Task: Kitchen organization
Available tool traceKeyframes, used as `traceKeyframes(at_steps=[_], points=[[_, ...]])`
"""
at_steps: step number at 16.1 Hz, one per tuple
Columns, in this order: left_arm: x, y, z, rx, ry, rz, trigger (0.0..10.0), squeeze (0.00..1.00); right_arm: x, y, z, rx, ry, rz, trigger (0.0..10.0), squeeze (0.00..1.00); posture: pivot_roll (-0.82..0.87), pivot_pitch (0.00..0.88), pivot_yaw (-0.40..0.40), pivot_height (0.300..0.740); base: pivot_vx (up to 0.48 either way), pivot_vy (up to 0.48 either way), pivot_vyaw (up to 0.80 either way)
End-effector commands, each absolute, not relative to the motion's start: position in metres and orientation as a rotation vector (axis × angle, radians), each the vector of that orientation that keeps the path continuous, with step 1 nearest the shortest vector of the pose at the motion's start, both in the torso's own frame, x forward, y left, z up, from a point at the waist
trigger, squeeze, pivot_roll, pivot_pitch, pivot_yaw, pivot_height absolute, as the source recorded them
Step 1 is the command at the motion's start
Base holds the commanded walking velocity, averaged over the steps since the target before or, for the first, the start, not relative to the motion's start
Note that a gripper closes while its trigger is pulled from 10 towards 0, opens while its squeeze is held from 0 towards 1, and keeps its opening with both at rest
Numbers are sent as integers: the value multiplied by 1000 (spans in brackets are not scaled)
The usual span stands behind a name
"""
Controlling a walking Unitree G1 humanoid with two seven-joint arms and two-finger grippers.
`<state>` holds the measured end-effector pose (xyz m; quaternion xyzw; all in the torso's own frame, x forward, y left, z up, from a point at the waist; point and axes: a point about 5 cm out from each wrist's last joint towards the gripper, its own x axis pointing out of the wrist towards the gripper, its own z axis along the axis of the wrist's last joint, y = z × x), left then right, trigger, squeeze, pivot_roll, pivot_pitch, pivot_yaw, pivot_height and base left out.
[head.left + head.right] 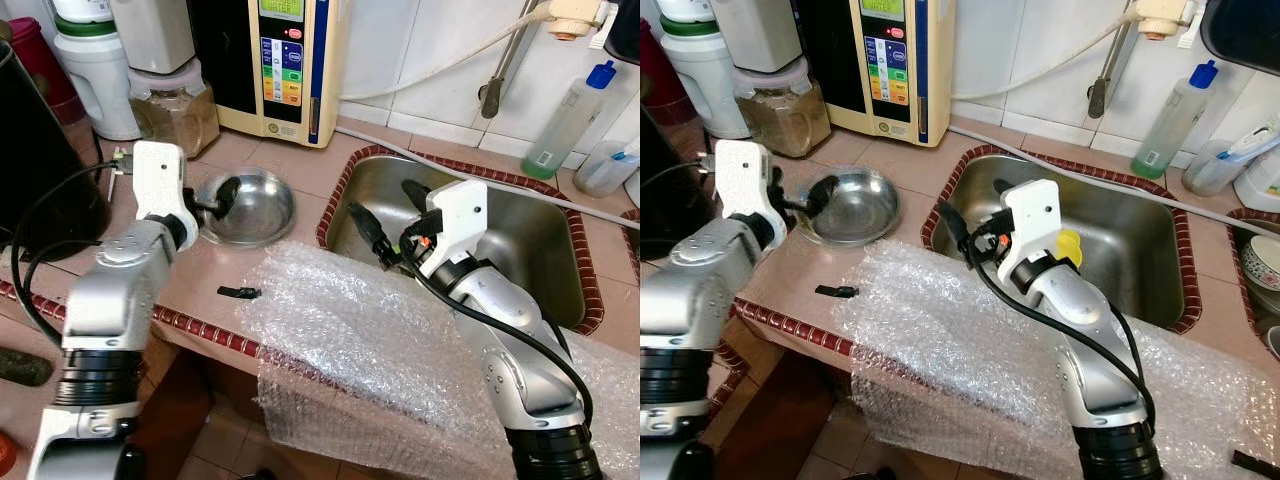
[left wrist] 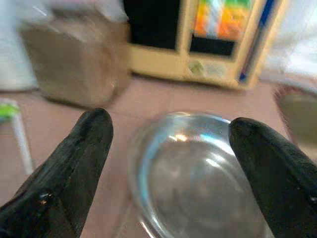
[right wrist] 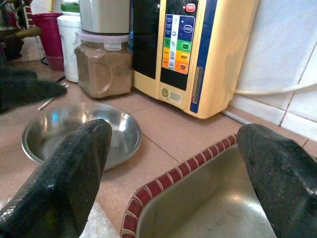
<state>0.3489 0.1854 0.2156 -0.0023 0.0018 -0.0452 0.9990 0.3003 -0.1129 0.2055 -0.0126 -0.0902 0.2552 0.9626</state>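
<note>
You had two robot arms, so one left hand (image 1: 222, 195) and one right hand (image 1: 385, 225), and each hand had two black fingers spread apart. You could count one shiny metal bowl (image 1: 250, 205) on the bench (image 1: 290, 160). There were two sinks (image 1: 530, 250) and one big sheet of bubble wrap (image 1: 350, 340). You saw one small black bit (image 1: 239, 292) lying on the bench. At the back stood one cream water machine (image 1: 285, 60) and one jar of brown powder (image 1: 178, 115). One bottle with a blue cap (image 1: 570, 120) stood by the wall.
</note>
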Motion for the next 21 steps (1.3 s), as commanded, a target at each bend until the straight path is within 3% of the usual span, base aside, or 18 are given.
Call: traceKeyframes(at_steps=[1, 4, 7, 8, 14, 20, 21], points=[[349, 192, 217, -37, -34, -31, 10000, 1000, 302, -114, 207, -38, -189, 512, 10000, 0, 28, 64, -30, 740, 0, 0, 0], [354, 212, 200, -49, 40, 175, 10000, 1000, 302, -114, 206, -47, -187, 512, 10000, 0, 23, 64, -35, 740, 0, 0, 0], [357, 204, 171, -119, 184, 153, 10000, 1000, 300, -112, 207, -48, -190, 517, 10000, 0, 18, 67, -38, 740, 0, 0, 0], [358, 197, 163, -209, 224, 135, 10000, 0, 299, -111, 206, -51, -188, 521, 10000, 0, 13, 69, -37, 740, 0, 0, 0], [375, 170, 162, -232, 250, 68, 10000, 0, 294, -107, 204, -58, -177, 560, 10000, 0, -5, 77, -30, 740, 0, 0, 0], [380, 164, 157, -156, 290, 39, 10000, 0, 291, -106, 201, -67, -165, 566, 10000, 0, -13, 83, -21, 740, 0, 0, 0], [380, 164, 153, -160, 316, 45, 6235, 0, 290, -106, 201, -69, -165, 567, 10000, 0, -14, 84, -22, 740, 0, 0, 0]])
